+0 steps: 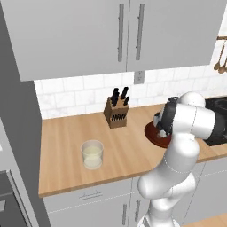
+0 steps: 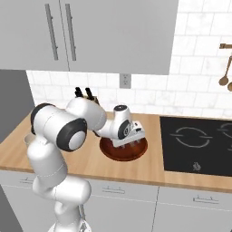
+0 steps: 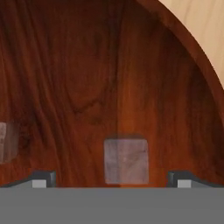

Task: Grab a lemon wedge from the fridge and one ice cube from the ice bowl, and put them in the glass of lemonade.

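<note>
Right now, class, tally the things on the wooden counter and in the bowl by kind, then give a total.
Glass of lemonade: 1
Ice bowl: 1
Knife block: 1
Ice cubes in the bowl, one centred, one at the hand view's left edge: 2
Total: 5

Soft, even light is falling over both base views, giving no glare. A faint shadow is lying under the wall cupboards (image 2: 90,31) above and beyond the gripper (image 2: 129,144). Edges are looking slightly jagged and coarse, typical of a low-resolution render. Straight ahead of the gripper, the ice bowl (image 3: 87,78) is glowing warmly at its middle and darkening toward its rim, while an ice cube (image 3: 126,160) between the fingertips (image 3: 43,178) is appearing hazy and translucent.
</note>
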Tool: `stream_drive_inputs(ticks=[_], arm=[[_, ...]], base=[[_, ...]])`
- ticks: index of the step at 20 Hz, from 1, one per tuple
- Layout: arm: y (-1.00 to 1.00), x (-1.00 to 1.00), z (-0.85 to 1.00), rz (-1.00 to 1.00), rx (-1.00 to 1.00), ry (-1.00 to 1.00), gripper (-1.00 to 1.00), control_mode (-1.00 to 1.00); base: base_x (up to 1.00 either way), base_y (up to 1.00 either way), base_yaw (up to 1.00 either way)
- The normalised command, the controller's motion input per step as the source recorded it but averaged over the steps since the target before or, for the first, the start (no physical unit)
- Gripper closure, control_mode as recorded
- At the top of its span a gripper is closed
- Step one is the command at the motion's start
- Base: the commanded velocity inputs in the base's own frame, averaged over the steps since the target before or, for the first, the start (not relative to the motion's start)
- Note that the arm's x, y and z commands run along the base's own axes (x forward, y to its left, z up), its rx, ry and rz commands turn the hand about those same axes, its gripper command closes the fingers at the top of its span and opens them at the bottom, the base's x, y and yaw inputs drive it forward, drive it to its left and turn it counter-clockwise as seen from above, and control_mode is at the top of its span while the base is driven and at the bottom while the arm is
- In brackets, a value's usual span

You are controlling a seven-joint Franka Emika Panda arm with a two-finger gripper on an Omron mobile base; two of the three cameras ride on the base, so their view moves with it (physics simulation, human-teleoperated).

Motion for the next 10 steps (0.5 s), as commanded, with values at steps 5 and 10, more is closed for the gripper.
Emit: stream_drive_inputs(ticks=[5,10], arm=[[0.00,0.30,-0.17,0.00,0.00,0.00,1.00,-1.00],[-0.09,-0.10,-0.20,-0.03,0.00,0.05,1.00,-1.00]], base=[[0.00,0.00,0.00],[0.00,0.00,0.00]])
